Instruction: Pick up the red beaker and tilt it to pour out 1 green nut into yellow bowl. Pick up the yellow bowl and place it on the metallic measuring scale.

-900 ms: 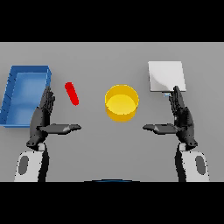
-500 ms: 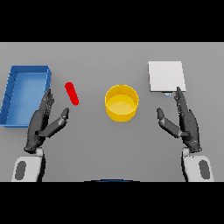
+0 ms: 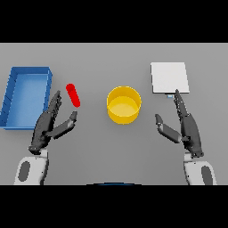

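Nothing of the task was done yet, as I judged it. The red beaker [image 3: 73, 95] lay on the desk [image 3: 111, 147] just beyond my left robot hand [image 3: 46, 126], whose fingers were straight and held nothing. The yellow bowl [image 3: 124, 104] stood mid-desk, apart from the measuring scale [image 3: 169, 77]. My right robot hand [image 3: 187, 129] was open too, empty.

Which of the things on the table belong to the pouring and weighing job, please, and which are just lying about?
Belonging to the job:
- red beaker, lying on the table by the left hand
- yellow bowl, centre
- metallic measuring scale, beyond the right hand

Just lying about:
- blue tray, far left
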### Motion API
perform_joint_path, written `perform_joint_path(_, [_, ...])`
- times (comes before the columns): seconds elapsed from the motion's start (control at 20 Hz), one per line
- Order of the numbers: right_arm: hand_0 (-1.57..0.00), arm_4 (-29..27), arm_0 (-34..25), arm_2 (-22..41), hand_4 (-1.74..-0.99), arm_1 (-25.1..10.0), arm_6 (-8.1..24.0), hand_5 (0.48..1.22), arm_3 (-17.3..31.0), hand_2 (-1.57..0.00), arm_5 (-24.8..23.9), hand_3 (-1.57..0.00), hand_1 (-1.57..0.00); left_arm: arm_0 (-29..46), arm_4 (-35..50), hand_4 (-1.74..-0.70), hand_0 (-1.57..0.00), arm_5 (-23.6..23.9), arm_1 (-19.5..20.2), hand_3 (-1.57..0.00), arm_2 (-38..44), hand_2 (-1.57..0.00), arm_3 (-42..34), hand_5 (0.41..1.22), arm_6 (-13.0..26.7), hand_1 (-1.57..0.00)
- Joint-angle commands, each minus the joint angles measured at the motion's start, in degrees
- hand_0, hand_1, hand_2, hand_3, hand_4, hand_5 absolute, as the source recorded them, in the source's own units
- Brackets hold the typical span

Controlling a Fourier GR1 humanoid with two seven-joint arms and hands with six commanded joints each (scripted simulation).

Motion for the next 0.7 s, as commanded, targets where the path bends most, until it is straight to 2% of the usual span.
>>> perform_joint_path(0.0, [0.0, -0.14, -0.05, -0.05, -1.28, 0.08, -0.58, 0.679, 0.4, 0.0, 0.11, 0.0, 0.0, -2.15, 0.11, -1.33, 0.0, 0.17, -0.38, 0.0, 0.45, 0.0, 2.23, 0.713, 0.16, 0.0])
perform_joint_path(0.25, [0.0, -1.01, 0.72, -0.58, -1.312, 0.04, -0.51, 0.681, -0.92, 0.0, 0.11, 0.0, 0.0, -9.03, -0.19, -1.38, 0.0, 0.35, -0.12, 0.0, 2.52, 0.0, 10.94, 0.739, -1.18, 0.0])
perform_joint_path(0.65, [0.0, -1.21, 0.55, -0.79, -1.338, 0.37, 0.77, 0.688, -0.19, 0.0, -0.02, 0.0, 0.0, -18.26, -0.01, -1.33, 0.0, 1.18, -0.47, 0.0, 6.28, 0.0, 25.73, 0.714, -4.49, 0.0])
